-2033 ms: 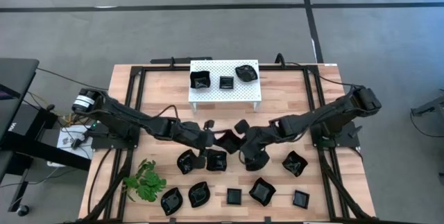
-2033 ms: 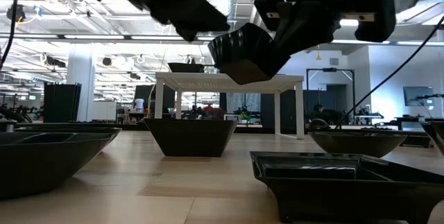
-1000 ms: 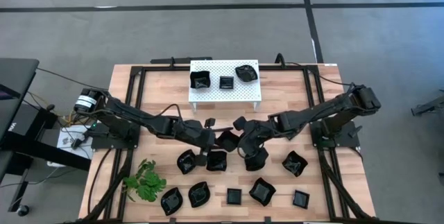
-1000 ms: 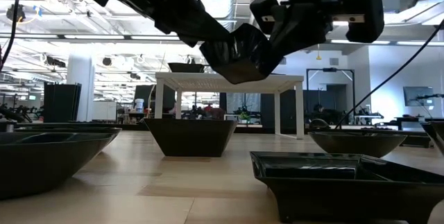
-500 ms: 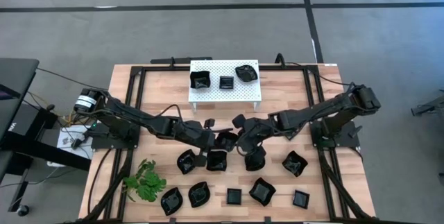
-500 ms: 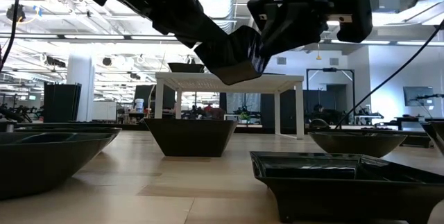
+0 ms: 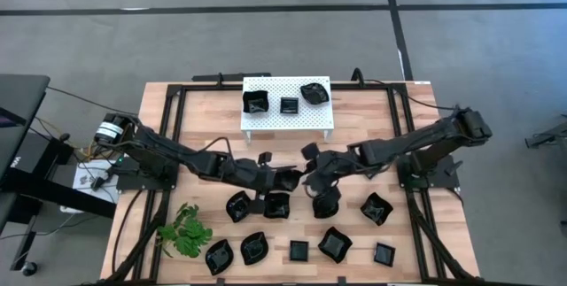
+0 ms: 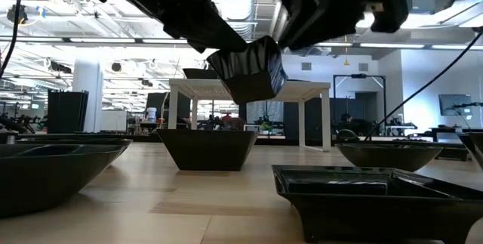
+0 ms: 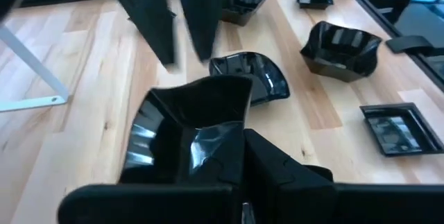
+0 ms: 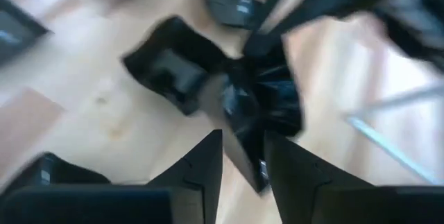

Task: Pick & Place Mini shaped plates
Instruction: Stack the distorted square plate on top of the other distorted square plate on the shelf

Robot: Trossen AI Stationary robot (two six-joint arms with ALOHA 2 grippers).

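One mini shaped plate [image 7: 289, 178], a glossy black dish with a wavy square rim, hangs above the table's middle between my two grippers. My left gripper [image 7: 275, 180] comes from the left and is shut on it. My right gripper [image 7: 310, 166] stands just right of it, fingers apart [image 10: 243, 148], with the plate's edge [image 10: 267, 109] close before them. I cannot tell whether they touch it. In the low view the plate [image 8: 245, 66] hangs tilted below both grippers. Several more mini shaped plates lie on the table in front, such as one [image 7: 276, 204] under the held plate. My left gripper pinches the plate's near wall [image 9: 215, 151] at a corner of its rim. One finger [image 9: 277, 172] shows beside the wall and the plate hides the other. The fingers come slanting down from the table's left. The plate is lifted clear and tilted [image 8: 245, 66].
A white perforated platform [image 7: 286, 116] stands at the far middle and carries three plates. A green sprig [image 7: 184, 230] lies near the front left. Plates stand in two rows on the near half of the table, and black frame rails [image 7: 177, 118] run along both sides.
The plate has gone a little toward the table's left with my left gripper and has tipped more steeply. My right gripper has opened a little and is still close beside the plate.
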